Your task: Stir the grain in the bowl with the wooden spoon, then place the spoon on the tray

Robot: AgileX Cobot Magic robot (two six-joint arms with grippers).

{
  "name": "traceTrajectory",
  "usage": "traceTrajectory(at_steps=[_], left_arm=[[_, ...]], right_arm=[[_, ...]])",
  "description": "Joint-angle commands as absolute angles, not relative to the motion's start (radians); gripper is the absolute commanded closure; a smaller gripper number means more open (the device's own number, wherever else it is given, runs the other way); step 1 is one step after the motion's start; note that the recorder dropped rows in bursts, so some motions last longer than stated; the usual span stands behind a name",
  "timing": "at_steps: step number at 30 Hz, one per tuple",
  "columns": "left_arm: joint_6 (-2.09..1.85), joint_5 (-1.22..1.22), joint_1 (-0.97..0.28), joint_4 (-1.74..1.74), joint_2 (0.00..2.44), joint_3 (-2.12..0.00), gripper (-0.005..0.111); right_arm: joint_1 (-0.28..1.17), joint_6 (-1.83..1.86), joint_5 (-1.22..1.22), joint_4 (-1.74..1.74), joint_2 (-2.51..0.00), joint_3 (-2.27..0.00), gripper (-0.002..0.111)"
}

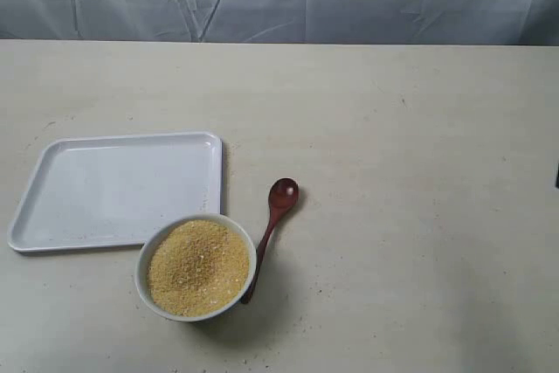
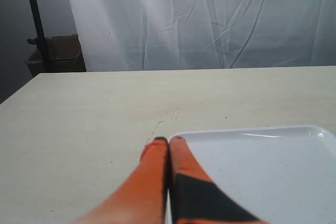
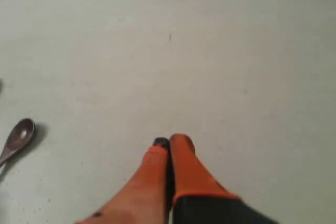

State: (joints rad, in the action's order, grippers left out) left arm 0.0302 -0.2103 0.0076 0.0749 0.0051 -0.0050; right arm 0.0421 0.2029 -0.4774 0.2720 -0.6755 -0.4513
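1. As far as we can judge, nothing of the task is done. The wooden spoon (image 1: 280,200) lies ungrasped on the table (image 1: 419,172), and the tray (image 1: 113,189) holds nothing.
2. The spoon lies at three o'clock of the bowl (image 1: 141,270), head toward one o'clock. We cannot tell whether they touch.
3. The grain (image 1: 197,268) sits mounded in the bowl. The tray lies just beside it, between ten and eleven o'clock.
4. The left gripper (image 2: 168,141) and the right gripper (image 3: 169,141) both have their jaws pressed together, holding nothing.
5. Grasping, stirring and placing remain. Only the bowl's closeness to the handle may crowd the grasp.
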Motion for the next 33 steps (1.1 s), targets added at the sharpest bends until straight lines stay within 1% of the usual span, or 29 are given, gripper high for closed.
traceTrajectory(at_steps=[1,3,8,11,18,24,29,33], left_arm=[[0.033,-0.207,0.008,0.071,0.0,0.0,0.106],[0.033,-0.207,0.008,0.071,0.0,0.0,0.106],[0.033,-0.207,0.008,0.071,0.0,0.0,0.106],[0.033,-0.207,0.008,0.071,0.0,0.0,0.106],[0.033,-0.207,0.008,0.071,0.0,0.0,0.106],[0.033,-0.207,0.008,0.071,0.0,0.0,0.106],[0.033,-0.207,0.008,0.071,0.0,0.0,0.106],[0.033,-0.207,0.008,0.071,0.0,0.0,0.106]], right_arm=[[0.036,0.183,-0.503,0.38,-0.829,-0.454,0.109],[0.041,0.183,-0.505,0.444,-0.888,-0.457,0.109],[0.075,0.183,-0.561,0.435,-1.036,-0.535,0.109],[0.121,0.15,-0.578,0.435,-1.114,-0.599,0.109],[0.333,0.03,-0.527,0.423,-1.307,-0.719,0.109],[0.54,-0.238,-0.489,0.234,-1.504,-0.853,0.109],[0.684,-0.469,-0.543,0.067,-1.679,-0.991,0.109],[0.767,-0.592,-0.584,0.0,-1.779,-1.079,0.109]])
